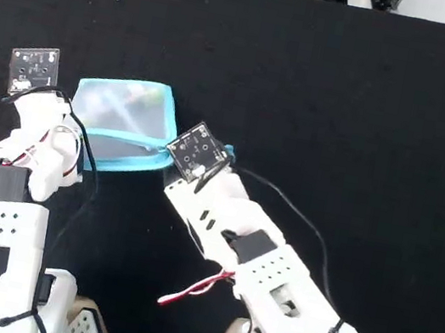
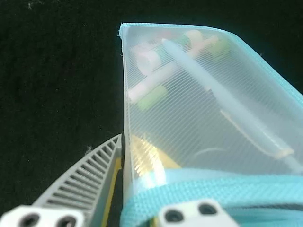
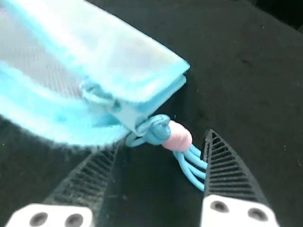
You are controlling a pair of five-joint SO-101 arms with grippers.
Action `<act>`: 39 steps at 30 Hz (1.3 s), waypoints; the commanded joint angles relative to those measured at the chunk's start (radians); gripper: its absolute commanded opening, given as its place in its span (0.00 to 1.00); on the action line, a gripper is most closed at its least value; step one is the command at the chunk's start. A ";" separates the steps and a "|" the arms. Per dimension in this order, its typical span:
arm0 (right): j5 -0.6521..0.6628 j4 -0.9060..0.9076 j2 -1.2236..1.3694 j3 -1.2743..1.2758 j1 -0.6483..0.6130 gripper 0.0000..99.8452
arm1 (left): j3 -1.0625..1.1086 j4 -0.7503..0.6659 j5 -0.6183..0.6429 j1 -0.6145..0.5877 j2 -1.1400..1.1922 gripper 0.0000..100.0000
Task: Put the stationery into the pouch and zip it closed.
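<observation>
The translucent turquoise pouch [image 1: 119, 118] lies on the black cloth, with pens and other stationery [image 2: 156, 71] visible inside it through the mesh. My left gripper [image 2: 127, 142] is shut on the pouch's near-left end, one ribbed finger [image 2: 92, 177] outside it and a yellow pad showing through the fabric. At the pouch's right end my right gripper [image 3: 161, 142] is open. The zipper's blue cord pull with a pink bead [image 3: 176, 138] lies between its fingers [image 3: 227, 165]. The slider [image 3: 99, 92] sits close to that end.
Black cloth [image 1: 346, 102] covers the whole table, with wide bare room to the right and behind the pouch. Both arm bodies [image 1: 273, 270] crowd the front edge, their cables trailing over the cloth.
</observation>
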 commanded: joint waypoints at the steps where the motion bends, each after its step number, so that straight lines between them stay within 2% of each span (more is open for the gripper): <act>1: -0.006 -0.025 0.004 -0.073 0.018 0.24 | -0.012 0.005 0.006 0.002 0.005 0.04; 9: -0.006 -0.063 0.005 -0.071 0.018 0.24 | -0.012 0.005 0.006 0.002 0.005 0.04; 11: 0.005 -0.072 0.008 -0.071 0.026 0.18 | -0.012 0.005 0.006 0.002 0.005 0.04; 15: 0.150 -0.109 0.005 -0.067 0.035 0.01 | -0.012 0.005 0.006 0.002 0.005 0.04; 24: 0.181 -0.092 0.004 -0.061 0.035 0.01 | -0.012 0.005 0.006 0.002 0.005 0.04; 33: 0.183 0.241 -0.174 -0.151 0.035 0.01 | -0.012 0.005 0.006 0.002 0.005 0.04; 39: 0.183 0.272 -0.335 -0.105 0.034 0.01 | -0.012 0.005 0.006 0.002 0.005 0.04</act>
